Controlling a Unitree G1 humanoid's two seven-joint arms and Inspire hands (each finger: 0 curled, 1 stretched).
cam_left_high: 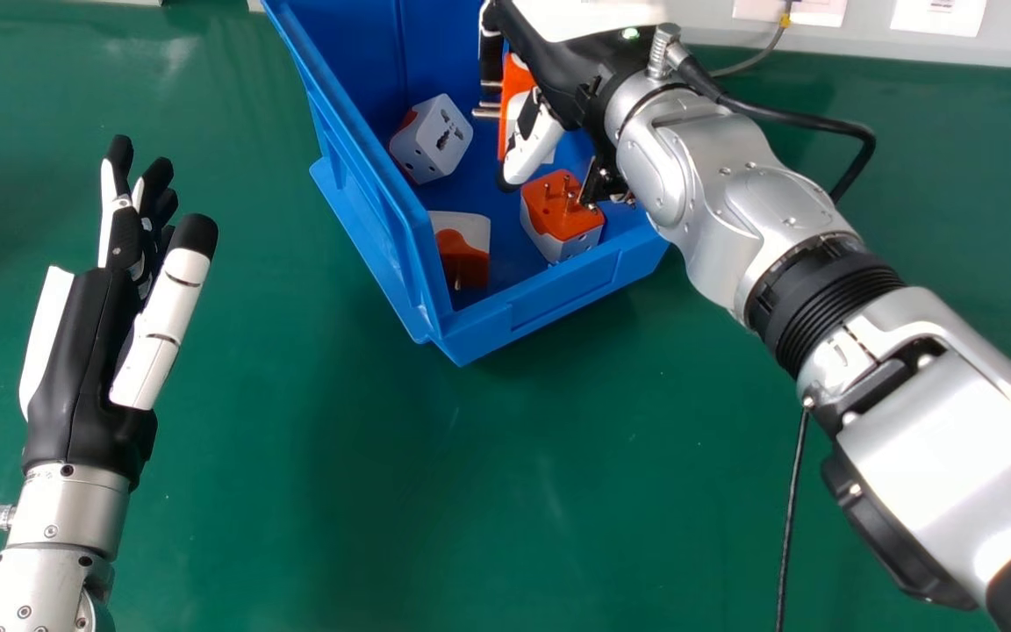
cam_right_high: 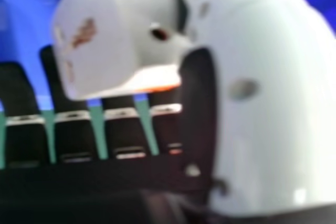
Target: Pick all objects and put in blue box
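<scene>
My right hand (cam_left_high: 549,75) is over the blue box (cam_left_high: 369,197), its fingers and thumb pinching an orange and white plug adapter (cam_left_high: 516,86) with metal pins sticking out. The right hand view has this adapter (cam_right_high: 100,35) between the dark fingers and the white thumb of my right hand (cam_right_high: 273,98). Inside the box lie a white adapter (cam_left_high: 437,140) near the left wall, an orange and white one (cam_left_high: 562,211) with its pins up, and another (cam_left_high: 462,250) in the near corner. My left hand (cam_left_high: 84,351) is open and holds nothing, above the table left of the box.
The green table (cam_left_high: 435,491) surrounds the box. A black cable (cam_left_high: 792,518) runs down beside my right forearm. Along the far edge is a pale strip (cam_left_high: 988,48) with white cards, and a grey cable (cam_left_high: 760,54) crosses onto it.
</scene>
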